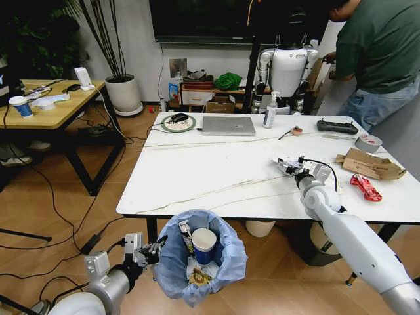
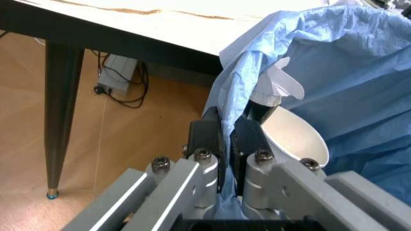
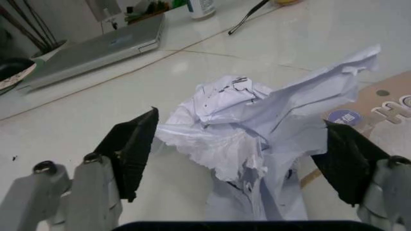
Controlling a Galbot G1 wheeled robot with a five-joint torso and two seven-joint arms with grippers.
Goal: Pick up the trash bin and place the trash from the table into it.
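Crumpled white wrapper [image 3: 257, 130] sits between the right end effector's [image 3: 241, 154] wide-open fingers on the tabletop [image 1: 216, 164]; close squarely. Left end effector [image 2: 228, 139] pinches the trash bin's [image 1: 200, 259] bag rim.

The bench [image 1: 216, 164] is showing off a glossy white marble-look top with thin tan veins, sitting on black legs. The trash bin [image 1: 233, 259] is wearing a light blue ruffled bag, with a blue paper cup [image 1: 204, 244] and a yellow wrapper [image 1: 197, 277] inside. White crumpled paper with black print [image 3: 257, 130] is lying between the right hand's [image 3: 241, 161] black fingers. Brown cardboard [image 1: 369, 164] and a red packet [image 1: 365, 187] are adding colour nearby. The left hand [image 2: 226, 137] is looking black and silver.
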